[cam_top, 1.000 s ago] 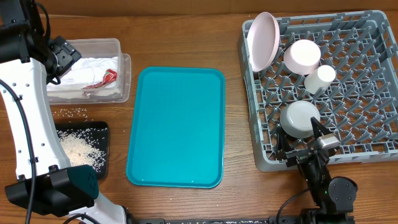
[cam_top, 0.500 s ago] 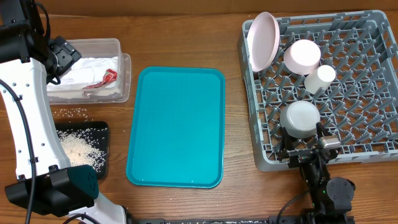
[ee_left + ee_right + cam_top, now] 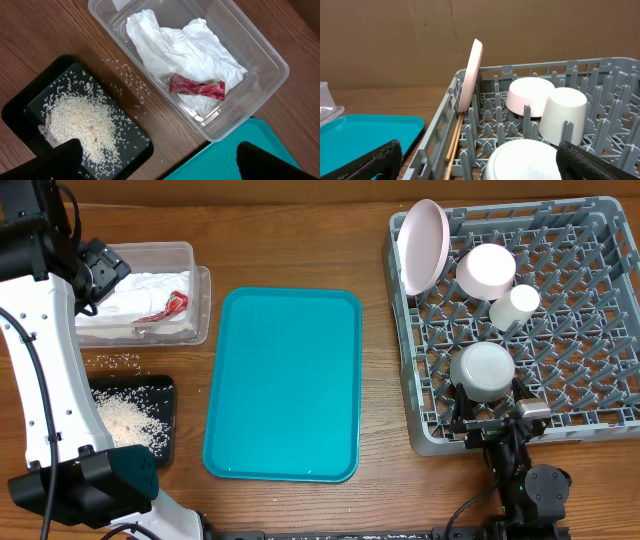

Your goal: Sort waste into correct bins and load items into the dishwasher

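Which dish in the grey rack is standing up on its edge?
The big pale pink plate, upright at a corner of the rack. The pink bowl, white cup and larger white bowl sit low.

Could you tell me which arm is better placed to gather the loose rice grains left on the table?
Left, probably: the left gripper, jaws open, hangs near the loose whitish rice grains; the right gripper is at the grey plastic dish rack.

Teal tray (image 3: 282, 385) centre frame, plain. Rack (image 3: 575, 310) on the right: grey, peg grid. Plate (image 3: 422, 246) and small bowl (image 3: 486, 270) pale pink; cup (image 3: 515, 306) white; larger bowl (image 3: 482, 370) white. Upper left: clear tub (image 3: 150, 252), white napkins (image 3: 180, 50), red scrap (image 3: 196, 88). Lower left: black tray (image 3: 166, 390), whitish rice (image 3: 82, 125). Table (image 3: 300, 240) brown wood grain.
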Motion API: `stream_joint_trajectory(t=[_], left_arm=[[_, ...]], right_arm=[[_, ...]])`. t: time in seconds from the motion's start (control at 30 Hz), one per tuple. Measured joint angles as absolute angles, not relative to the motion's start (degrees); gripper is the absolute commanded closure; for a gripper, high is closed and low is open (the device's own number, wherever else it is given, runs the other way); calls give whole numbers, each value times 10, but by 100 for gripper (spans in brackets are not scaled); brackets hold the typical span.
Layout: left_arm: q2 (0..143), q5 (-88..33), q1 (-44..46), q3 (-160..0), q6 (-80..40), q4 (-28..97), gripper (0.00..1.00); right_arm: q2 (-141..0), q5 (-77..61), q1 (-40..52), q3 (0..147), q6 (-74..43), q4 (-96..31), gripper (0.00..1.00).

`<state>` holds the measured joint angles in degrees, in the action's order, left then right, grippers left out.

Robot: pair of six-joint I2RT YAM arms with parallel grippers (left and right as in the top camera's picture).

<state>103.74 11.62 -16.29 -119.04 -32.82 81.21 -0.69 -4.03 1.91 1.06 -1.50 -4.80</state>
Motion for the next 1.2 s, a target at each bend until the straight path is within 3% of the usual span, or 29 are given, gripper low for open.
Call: stream_joint_trajectory(t=[0.83,1.2], left_arm=[[1037,116,-163,-1190,-326,814,0],[1035,80,-161,-1185,-307,884,0]], right_arm=[[-7,-40,19,11,-15,-48,0],[-7,-40,19,11,-15,-48,0]])
